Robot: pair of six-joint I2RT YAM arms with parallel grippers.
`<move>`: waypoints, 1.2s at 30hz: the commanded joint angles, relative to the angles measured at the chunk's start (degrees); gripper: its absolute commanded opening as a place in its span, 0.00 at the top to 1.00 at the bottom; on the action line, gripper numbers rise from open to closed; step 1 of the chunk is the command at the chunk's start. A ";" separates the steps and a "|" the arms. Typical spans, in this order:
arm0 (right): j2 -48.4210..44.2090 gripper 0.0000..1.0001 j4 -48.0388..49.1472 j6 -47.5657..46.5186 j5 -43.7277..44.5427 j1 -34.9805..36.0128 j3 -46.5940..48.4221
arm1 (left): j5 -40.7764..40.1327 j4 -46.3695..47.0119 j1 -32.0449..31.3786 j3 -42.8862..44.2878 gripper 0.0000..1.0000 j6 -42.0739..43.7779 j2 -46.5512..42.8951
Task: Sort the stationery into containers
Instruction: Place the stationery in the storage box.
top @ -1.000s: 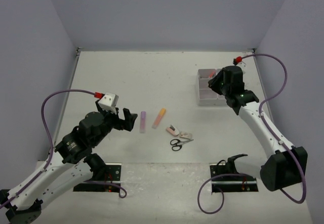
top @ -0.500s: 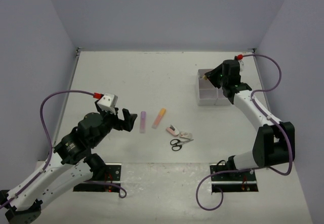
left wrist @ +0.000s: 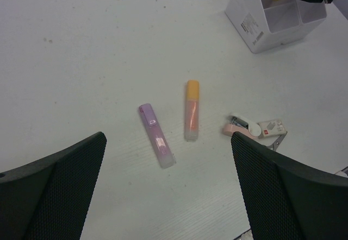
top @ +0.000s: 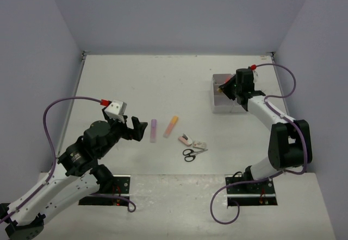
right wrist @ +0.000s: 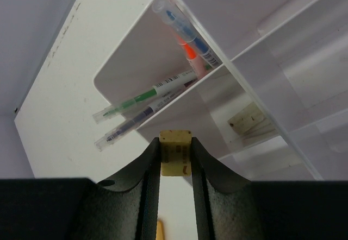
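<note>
Pale lilac walls [top: 179, 12] close in a white bench [top: 136, 82] on three sides, and most of the stationery lies loose near its middle. A lilac highlighter [top: 153, 130] and an orange highlighter [top: 171, 126] lie side by side but apart, both pointing roughly away from the arms. To their right are a small pink stapler [top: 186, 139] and a small white piece [top: 200, 144], close together. The black-handled scissors [top: 190, 153] lie just nearer than those two.

The left arm [top: 87, 147] hangs over the near-left part of the bench. The left fingers [left wrist: 60, 188] are spread wide with nothing between them, above and just to the left of the two highlighters.

The white organiser box [top: 220, 107] stands at the far right of the bench. The right arm [top: 272, 118] reaches out over it. The right fingers [right wrist: 202, 166] are pinching a tan eraser [right wrist: 175, 152], held up above the box. From the wrist view it sits over the middle compartment on the box's left side, near the outer wall.

One compartment already holds pens leaning at a slant: a green pen [right wrist: 141, 96], a darker pen [right wrist: 136, 121] beside it, a blue pen [right wrist: 187, 31] and an orange-red pen [right wrist: 193, 55]. In a neighbouring compartment lies another tan piece [right wrist: 247, 121]. The other compartments are too washed out to read.
</note>
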 commanded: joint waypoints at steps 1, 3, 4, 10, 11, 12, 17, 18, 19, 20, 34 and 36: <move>0.08 0.77 2.19 -0.86 1.79 -0.46 -0.46 | -0.22 1.42 -0.28 -0.14 0.00 1.11 0.10; 0.08 0.69 2.10 -0.99 1.37 -0.71 -0.38 | -0.19 1.42 -0.23 -0.18 0.00 1.11 0.27; 0.08 0.68 2.10 -0.99 1.15 -0.80 -0.38 | -0.19 1.47 -0.23 -0.18 0.00 1.11 0.27; 0.17 0.55 1.27 -1.88 0.63 -1.10 1.14 | -0.19 1.43 -0.23 -0.22 0.00 1.11 0.36; 0.09 0.51 0.76 -2.15 0.62 -1.11 1.44 | -0.19 1.42 -0.23 -0.22 0.00 1.11 0.36; 0.01 0.45 0.24 -2.33 0.62 -1.11 1.77 | -0.19 1.50 -0.23 -0.22 0.00 1.11 0.44; -4.30 0.07 -2.04 -4.91 -0.52 -0.83 2.19 | -0.19 1.42 -0.23 -0.17 0.00 1.11 0.50; -5.44 0.01 -2.15 -5.51 -0.79 -0.68 2.00 | -0.19 1.42 -0.23 -0.14 0.00 1.11 0.54; -6.71 0.01 -2.44 -6.25 -0.45 -0.27 1.87 | -0.23 1.40 -0.25 -0.12 0.00 1.11 0.52; -10.04 0.01 -3.06 -8.16 0.45 0.80 1.53 | -0.34 1.35 -0.31 -0.06 0.00 1.11 0.46; -24.98 0.01 -11.47 -27.63 -8.48 10.51 -0.47 | -2.08 0.99 -0.23 0.13 0.00 0.79 1.54; -25.33 0.01 -14.20 -26.75 -6.00 11.29 -1.64 | -2.78 0.71 -0.18 0.18 0.00 0.48 2.42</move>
